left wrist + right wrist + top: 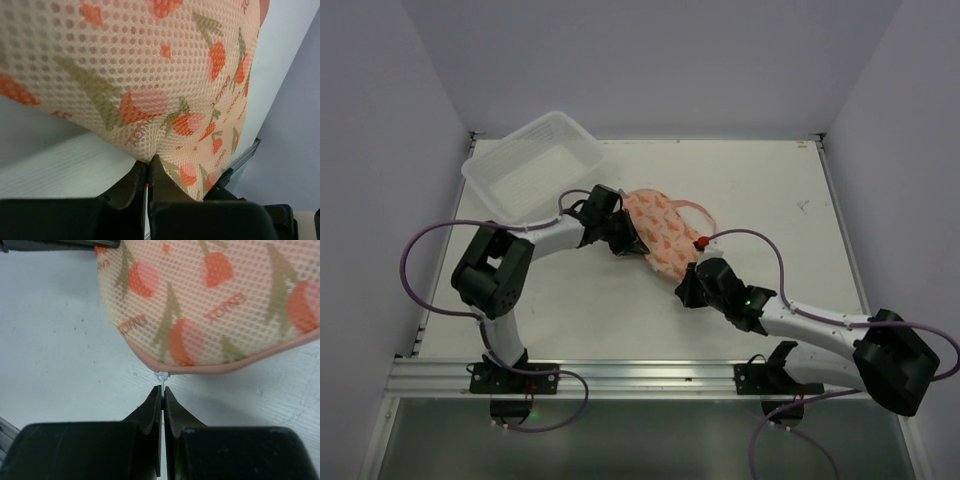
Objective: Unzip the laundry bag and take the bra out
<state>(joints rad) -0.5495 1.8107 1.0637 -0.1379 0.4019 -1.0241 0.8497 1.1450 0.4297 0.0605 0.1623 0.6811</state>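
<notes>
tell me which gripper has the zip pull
The right gripper: its jaws are shut on the small white zip pull at the laundry bag's pink edge. The left gripper pinches the mesh fabric instead.

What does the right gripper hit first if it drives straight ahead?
The white zip pull right at the shut jaws' tips, possibly already pinched; just behind it, the laundry bag's pink zip edge.

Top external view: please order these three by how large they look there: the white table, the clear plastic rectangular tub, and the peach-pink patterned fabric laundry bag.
Largest to smallest:
1. White table
2. Clear plastic rectangular tub
3. Peach-pink patterned fabric laundry bag, which is clearly smaller than the tub, though an arm covers its left end.
</notes>
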